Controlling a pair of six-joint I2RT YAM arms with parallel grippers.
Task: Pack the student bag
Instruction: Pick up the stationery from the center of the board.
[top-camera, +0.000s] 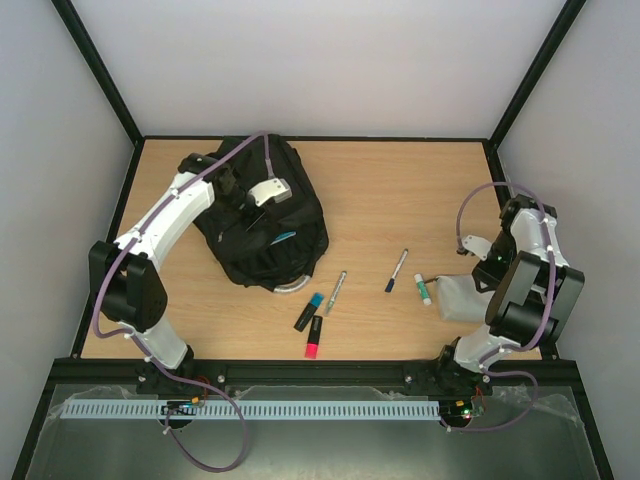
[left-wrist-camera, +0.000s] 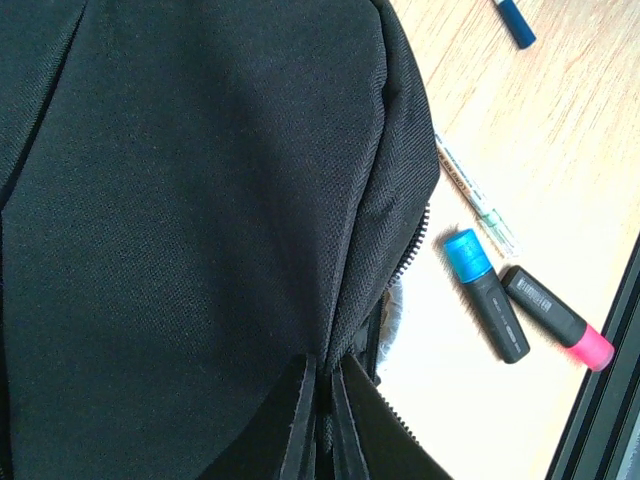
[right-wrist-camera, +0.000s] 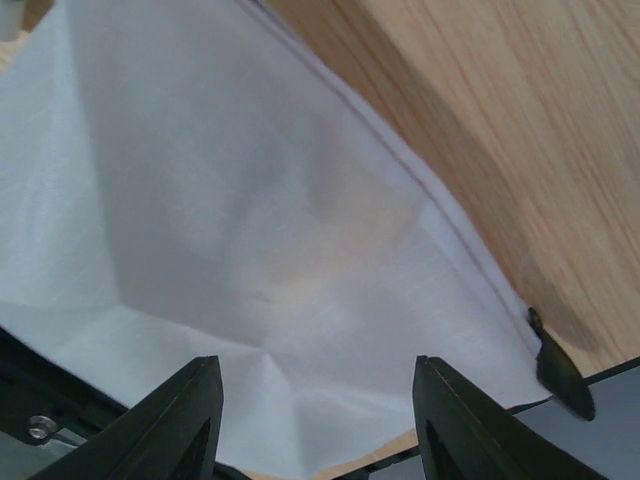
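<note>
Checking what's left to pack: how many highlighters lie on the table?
2: blue-capped black highlighter beside the black fabric backpack; pink-tipped black highlighter right beside it. Others may be hidden inside.

A blue-capped highlighter (top-camera: 309, 312) lies just beside a pink-capped highlighter (top-camera: 314, 337) on the wooden table (top-camera: 400, 200), a white cloth (top-camera: 458, 298) well apart.

Overhead from behind — wrist views close; left shares the bag (top-camera: 300, 228).
</note>
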